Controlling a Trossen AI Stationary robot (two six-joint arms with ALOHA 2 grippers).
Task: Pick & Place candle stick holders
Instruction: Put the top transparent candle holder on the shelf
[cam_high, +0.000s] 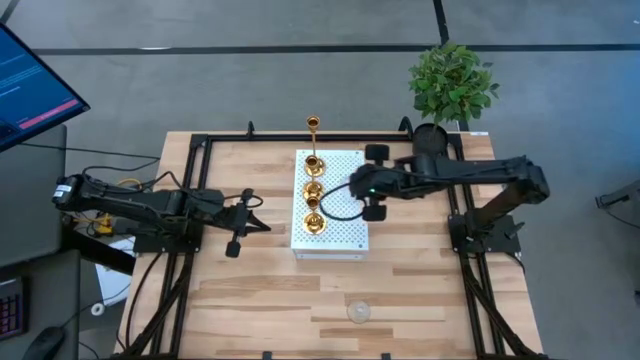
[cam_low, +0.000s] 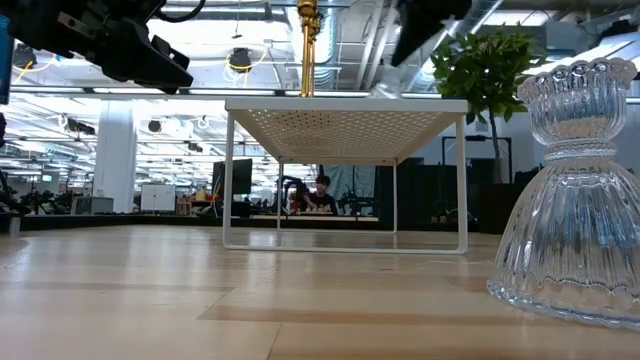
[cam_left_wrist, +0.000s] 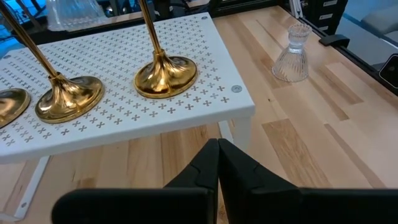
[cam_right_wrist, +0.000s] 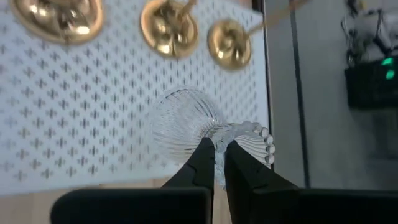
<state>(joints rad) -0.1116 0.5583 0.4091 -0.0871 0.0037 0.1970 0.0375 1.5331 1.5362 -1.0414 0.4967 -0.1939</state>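
Three gold holders (cam_high: 313, 190) stand on their round bases in a row along the left side of a white perforated shelf (cam_high: 340, 235); the far one is tall and thin-stemmed (cam_high: 313, 125). They also show in the left wrist view (cam_left_wrist: 165, 76). My right gripper (cam_high: 352, 188) is over the shelf, shut on a clear glass holder (cam_right_wrist: 186, 121). A second glass holder (cam_high: 359, 311) stands on its base on the table near the front edge, and shows close up in the low view (cam_low: 575, 190). My left gripper (cam_high: 262, 225) is shut and empty, left of the shelf. My right gripper pinches the glass holder's thin wall (cam_right_wrist: 219, 138) between its two fingers, at the scalloped top rim (cam_right_wrist: 256, 146). The fingers slant down from the table's right side and grip the rim's wall. The holder is tilted over the shelf; I cannot tell whether its base touches the shelf.
A green plant (cam_high: 452, 85) in a black pot (cam_high: 430, 135) stands at the far right corner, behind my right arm. Black frame rails (cam_high: 190, 200) run along the table's edges. Bare wood lies in front of the shelf. A monitor (cam_high: 30, 85) stands off the table's left.
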